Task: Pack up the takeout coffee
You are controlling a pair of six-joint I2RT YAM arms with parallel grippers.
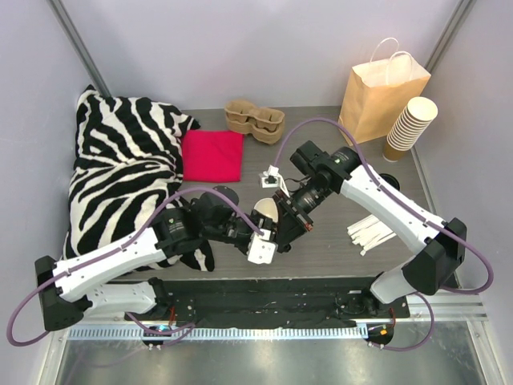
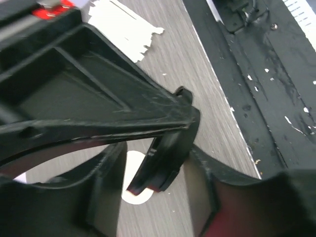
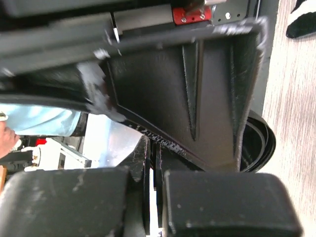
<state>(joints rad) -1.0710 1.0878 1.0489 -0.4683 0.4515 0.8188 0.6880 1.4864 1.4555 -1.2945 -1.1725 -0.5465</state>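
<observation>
Brown moulded pulp cup carrier [image 1: 255,120] sits far-centre on the grey table [image 1: 321,245]. At mid-table, the small tan paper cup with no lid [image 1: 267,210] stands upright between the left gripper [image 1: 268,233] and right gripper [image 1: 287,216]. I cannot tell whether either clamps it. Far right, an upright tan paper bag [image 1: 377,96] stands beside a leaning stack of lidless tan cups [image 1: 410,124].

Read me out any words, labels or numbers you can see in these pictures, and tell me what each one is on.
None can be read.
Raised lettering along the edge of the black gripper, right wrist view: too blurred to read.
No print shows on the paper bag or the stack of cups.
</observation>
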